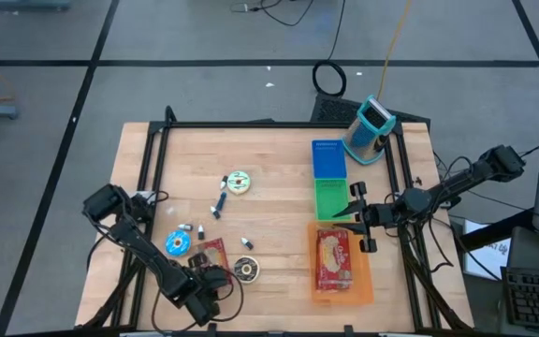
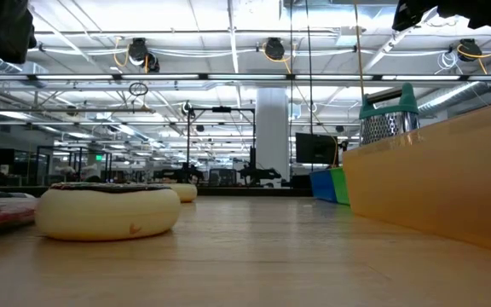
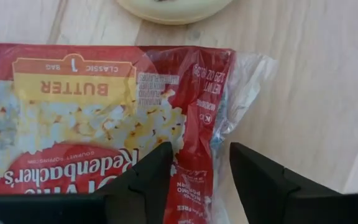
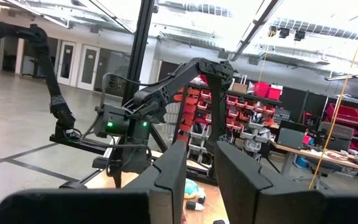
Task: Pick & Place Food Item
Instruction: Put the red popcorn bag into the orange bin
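Surface: light wood counter (image 1: 269,178) w/ black frame rails, standing on a grey floor marked w/ dark lines; cables lie on the floor past the far edge. Low view shows a large hall beyond w/ ceiling lights, overhead rails and a white column.

Items on counter, right side: blue bin (image 1: 327,158), green bin (image 1: 330,197) and orange bin (image 1: 342,281) in a row, touching end to end. A red popcorn bag (image 1: 334,259) lies flat in the orange bin. A teal-topped grater (image 1: 370,130) stands at the far right corner, just beside the blue bin.

Left and centre: green-white disc (image 1: 239,183), blue disc (image 1: 177,243), dark-topped round item (image 1: 246,270), plus several small loose pieces scattered between them. A second red popcorn bag (image 3: 98,118) lies flat near the front edge, just beside the dark-topped round item.

Left gripper (image 3: 197,171): low over the front-left of the counter, at the end of the second bag. Jaws partly open, one finger over the bag's printed face, the other beyond its crimped edge, so the edge sits between them. They do not pinch the bag yet.

Right gripper (image 1: 358,213): raised over the green bin, near the end of the orange bin, pointing across the counter. Jaws close together w/ a narrow gap, nothing between them.
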Action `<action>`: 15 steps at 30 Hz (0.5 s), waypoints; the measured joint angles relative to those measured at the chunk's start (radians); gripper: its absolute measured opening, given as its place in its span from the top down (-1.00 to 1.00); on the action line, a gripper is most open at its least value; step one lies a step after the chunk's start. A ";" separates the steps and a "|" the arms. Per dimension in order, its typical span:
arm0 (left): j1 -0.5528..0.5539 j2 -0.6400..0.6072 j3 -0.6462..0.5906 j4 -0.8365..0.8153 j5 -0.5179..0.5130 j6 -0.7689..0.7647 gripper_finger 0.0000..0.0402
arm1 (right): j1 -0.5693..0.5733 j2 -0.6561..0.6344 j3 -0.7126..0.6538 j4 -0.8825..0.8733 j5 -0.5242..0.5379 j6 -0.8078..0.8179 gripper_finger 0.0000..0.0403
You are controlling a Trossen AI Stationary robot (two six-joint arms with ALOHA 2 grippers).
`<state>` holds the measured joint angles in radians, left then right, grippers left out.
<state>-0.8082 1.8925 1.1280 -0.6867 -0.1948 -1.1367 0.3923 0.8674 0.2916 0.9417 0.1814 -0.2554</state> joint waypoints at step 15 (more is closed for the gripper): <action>0.068 -0.231 -0.006 0.030 0.183 0.105 0.98 | 0.000 0.000 0.000 -0.011 0.000 0.003 0.64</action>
<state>-0.7403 1.6618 1.1225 -0.6569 -0.0116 -1.0317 0.3923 0.8677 0.2916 0.9305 0.1813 -0.2520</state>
